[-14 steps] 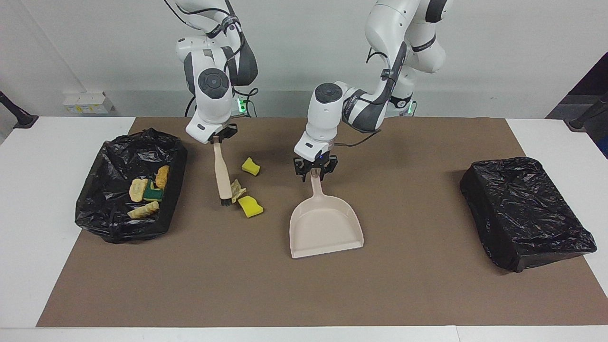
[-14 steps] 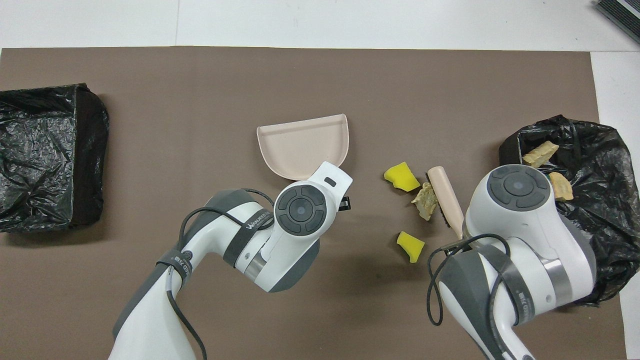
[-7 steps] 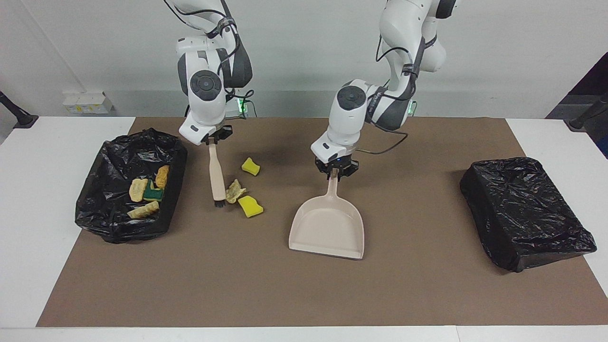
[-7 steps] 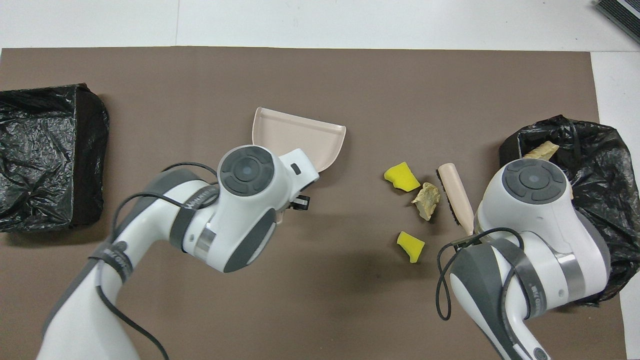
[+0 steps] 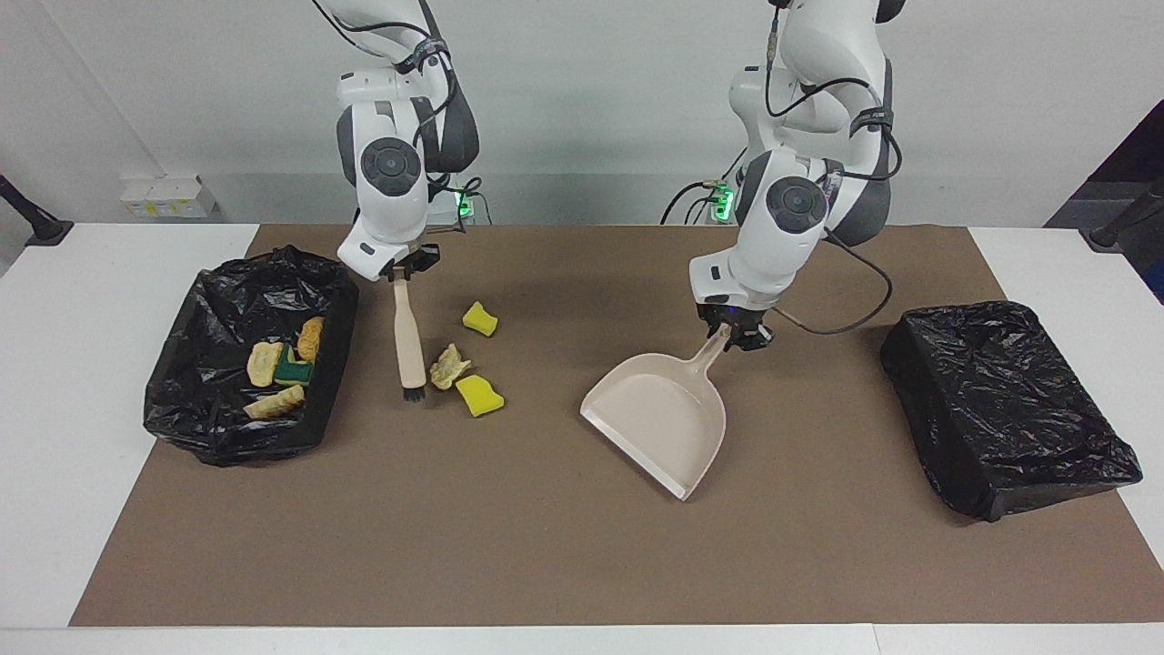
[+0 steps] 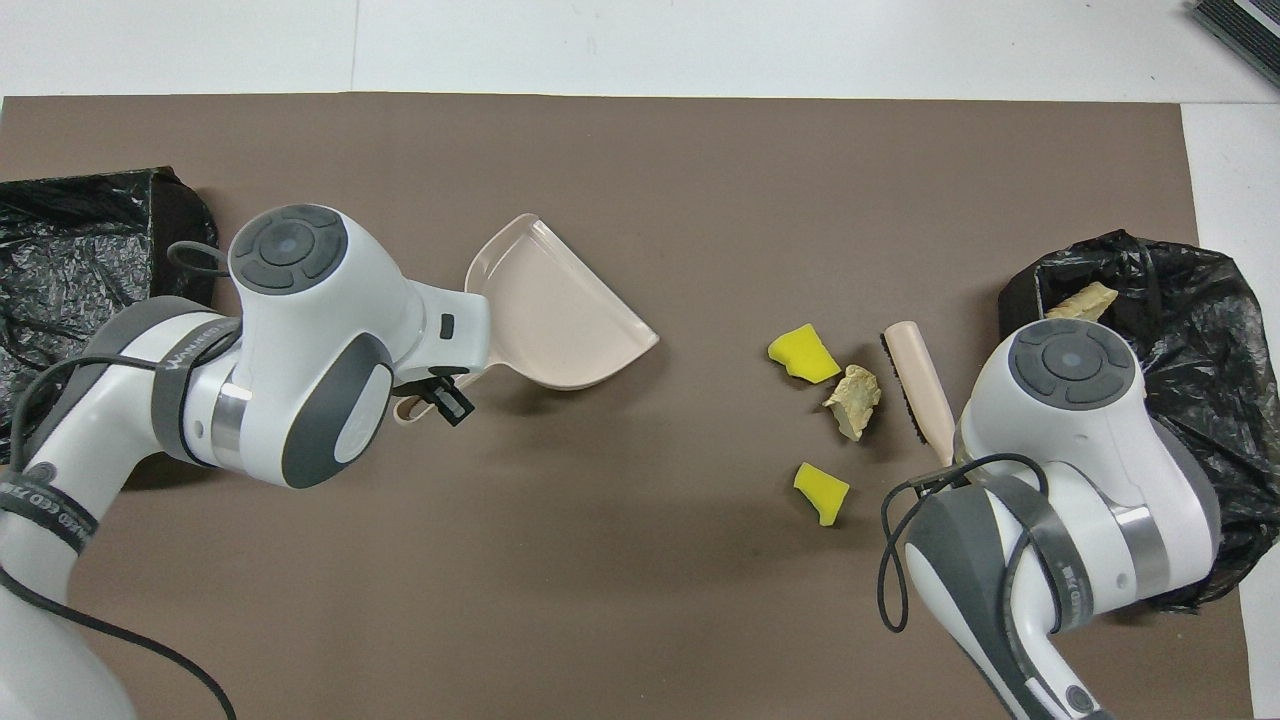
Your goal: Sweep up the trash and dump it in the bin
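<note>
So the right gripper (image 5: 401,270) is clamped on the top of the brush (image 5: 409,341) handle, bristles down on the brown mat (image 5: 564,546); the loose trash sits just beside the brush head, toward the left arm's end: a tan crumpled lump (image 5: 448,366) almost touching the bristles, a yellow sponge chunk (image 5: 479,395) a bit farther from the robots, another yellow chunk (image 5: 480,319) nearer them; the left gripper (image 5: 738,335) is pinched shut on the beige dustpan (image 5: 662,415) handle, pan tilted, well apart from the trash; more scraps are already in the open black-lined bin (image 5: 247,350); a second black-wrapped bin (image 5: 1005,405) sits at the left arm's end.
</note>
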`<action>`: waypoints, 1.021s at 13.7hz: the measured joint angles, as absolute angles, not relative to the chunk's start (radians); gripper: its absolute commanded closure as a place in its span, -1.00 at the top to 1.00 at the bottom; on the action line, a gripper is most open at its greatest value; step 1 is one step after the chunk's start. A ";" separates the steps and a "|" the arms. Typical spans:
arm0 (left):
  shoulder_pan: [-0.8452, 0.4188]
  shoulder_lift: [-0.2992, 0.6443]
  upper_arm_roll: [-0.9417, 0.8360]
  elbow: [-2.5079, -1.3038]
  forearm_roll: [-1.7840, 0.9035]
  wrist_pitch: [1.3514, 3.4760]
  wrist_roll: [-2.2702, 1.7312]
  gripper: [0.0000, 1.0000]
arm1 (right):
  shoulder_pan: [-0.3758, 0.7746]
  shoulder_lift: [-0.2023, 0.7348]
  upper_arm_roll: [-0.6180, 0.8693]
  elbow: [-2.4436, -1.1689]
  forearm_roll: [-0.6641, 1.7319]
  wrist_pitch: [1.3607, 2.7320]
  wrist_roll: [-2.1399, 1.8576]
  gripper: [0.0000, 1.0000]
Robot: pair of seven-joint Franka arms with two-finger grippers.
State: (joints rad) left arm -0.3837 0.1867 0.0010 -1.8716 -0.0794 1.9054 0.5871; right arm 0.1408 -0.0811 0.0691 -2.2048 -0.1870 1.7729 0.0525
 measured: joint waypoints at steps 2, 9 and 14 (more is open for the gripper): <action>-0.374 0.185 0.000 -1.872 -0.083 1.883 0.740 -1.00 | 0.144 -0.078 0.072 -2.216 -0.187 1.782 0.054 -1.00; -0.527 0.190 -0.028 -1.886 0.021 1.896 0.884 -1.00 | 0.151 -0.078 0.072 -2.217 -0.187 1.782 0.054 -1.00; -0.559 0.190 -0.022 -1.920 0.041 1.946 0.919 -1.00 | 0.154 -0.078 0.073 -2.217 -0.169 1.782 0.054 -1.00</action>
State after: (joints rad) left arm -0.5593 0.1900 -0.0215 -1.9202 0.0409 1.9456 0.9192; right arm 0.1536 -0.0779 0.0726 -2.2169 -0.1690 1.7824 0.0539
